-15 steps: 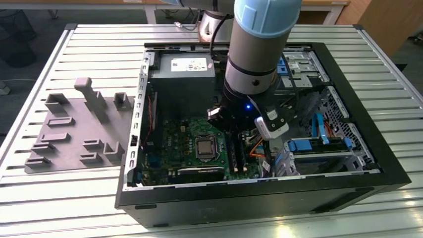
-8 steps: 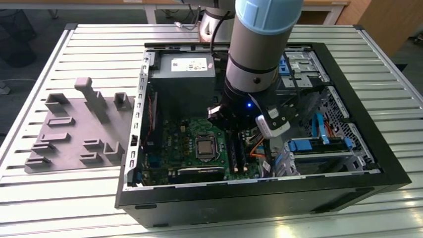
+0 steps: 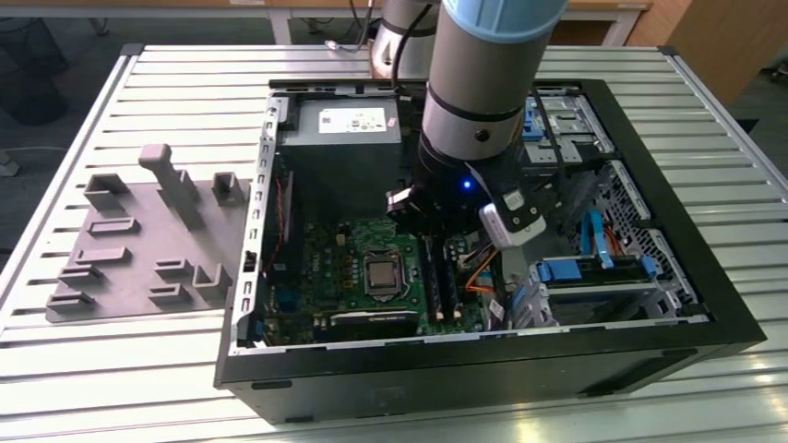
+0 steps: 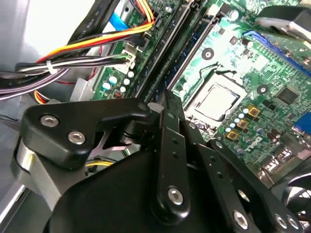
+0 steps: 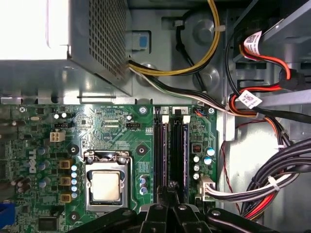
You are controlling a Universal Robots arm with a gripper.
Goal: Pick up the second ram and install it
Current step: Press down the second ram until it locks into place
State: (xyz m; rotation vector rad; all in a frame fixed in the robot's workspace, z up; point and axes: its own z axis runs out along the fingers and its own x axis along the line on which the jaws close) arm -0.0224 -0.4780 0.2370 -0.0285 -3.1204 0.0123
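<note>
Gripper (image 5: 170, 191) low over the motherboard's (image 5: 112, 126) memory slots, fingertips drawn together.
Two ram sticks stand side by side there; the second ram (image 5: 185, 150) sits seated, partly hidden behind the fingers.

Inside open computer case (image 3: 689, 277) on slatted table (image 3: 185, 65): motherboard (image 3: 332, 268), gripper (image 5: 167, 194) above memory slots (image 5: 172, 150); fixture tray (image 3: 136, 240) at exterior view's left.

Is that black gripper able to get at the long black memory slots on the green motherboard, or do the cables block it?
Probably yes. The black gripper hangs right over the long black memory slots on the green motherboard, and the bundled cables lie off to one side, not across the slots.
</note>
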